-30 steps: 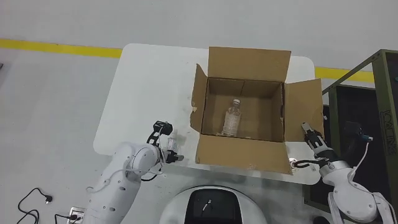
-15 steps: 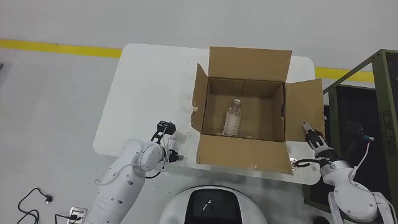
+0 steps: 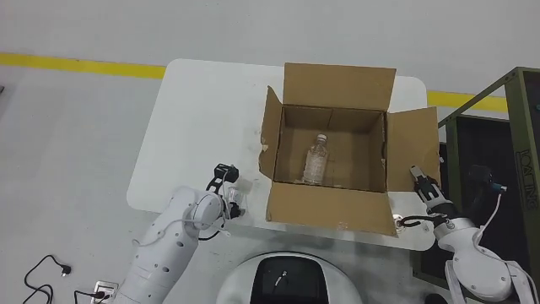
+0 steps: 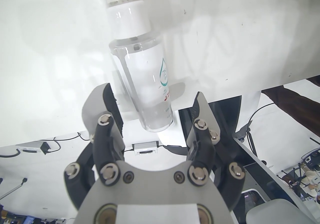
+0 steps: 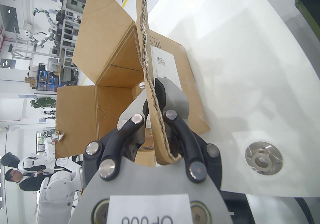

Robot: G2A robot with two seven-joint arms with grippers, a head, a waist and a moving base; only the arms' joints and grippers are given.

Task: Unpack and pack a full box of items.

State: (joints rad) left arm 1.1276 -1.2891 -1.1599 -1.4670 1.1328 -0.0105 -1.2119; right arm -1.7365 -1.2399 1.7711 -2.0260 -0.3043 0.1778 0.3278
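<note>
Fingers [image 4: 113, 110] of your left gripper [image 4: 155, 101] stand spread either side of a clear spray bottle [image 4: 143, 77], touching neither pad, its base toward them at the tabletop [image 4: 50, 35] edge, near the cardboard box [image 3: 333, 203]. Judge it light, rigid, slick: take the labelled body, not the cap. Your right gripper [image 5: 153, 100] is clenched on the box's side flap [image 5: 143, 42], stiff yet tearable. A plastic bottle [image 3: 315, 160] lies inside; the spray bottle's top is cut off, its fill unclear.

A bottle [image 3: 315, 160] lies in the box [image 3: 331, 205]; a spray bottle [image 4: 143, 77] lies on its side on the table [image 3: 202, 110] left of it.
</note>
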